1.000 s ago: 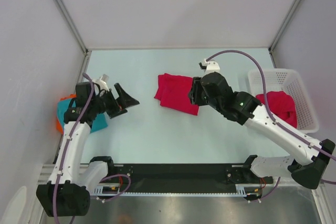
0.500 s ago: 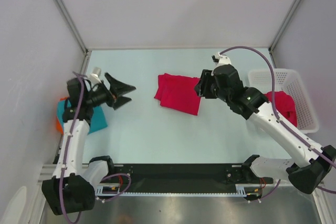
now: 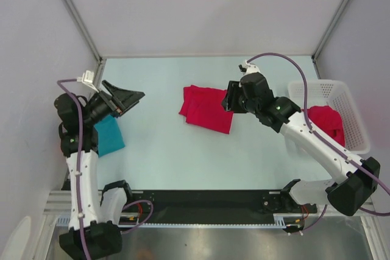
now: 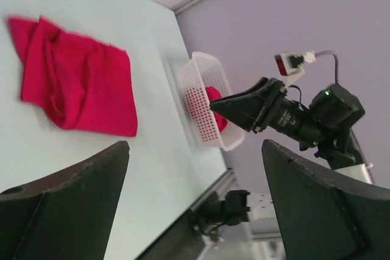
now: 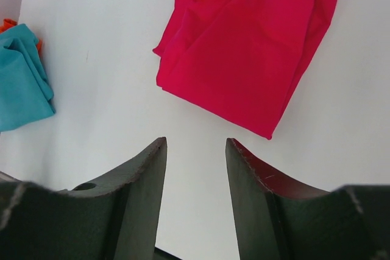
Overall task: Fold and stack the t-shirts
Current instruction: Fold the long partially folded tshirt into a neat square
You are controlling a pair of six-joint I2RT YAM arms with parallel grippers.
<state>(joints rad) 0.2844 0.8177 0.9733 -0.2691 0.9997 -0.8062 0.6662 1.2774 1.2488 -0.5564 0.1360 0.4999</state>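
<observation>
We see one crimson t-shirt (image 3: 206, 108) lying folded on the pale table (image 3: 170, 156), near the middle. It is a flat, slightly crooked square with a few bumps along its left side. A teal t-shirt (image 3: 108, 136) lies folded at the left edge of the table, well apart from the crimson one. In the right wrist view a bit of orange cloth (image 5: 7, 25) peeks out from behind the teal one (we cannot tell what it is). A second crimson shirt (image 3: 326, 123) sits bunched up inside the white mesh basket (image 3: 320, 83) at the right side of the table.

The left gripper (image 3: 129, 98) is up in the air above the teal t-shirt and points toward the middle of the table. Its fingers (image 4: 67, 211) are wide apart and hold nothing. From its own camera we look between them at the folded crimson t-shirt, the basket and the other arm.

The right gripper (image 3: 230, 98) is just beside the right edge of the folded crimson t-shirt in the top view. Its fingers (image 5: 140, 199) are apart too, with only bare table between them. They are well above the table. The folded crimson t-shirt lies just past the fingertips in that camera, and the teal one is far off to the left.
</observation>
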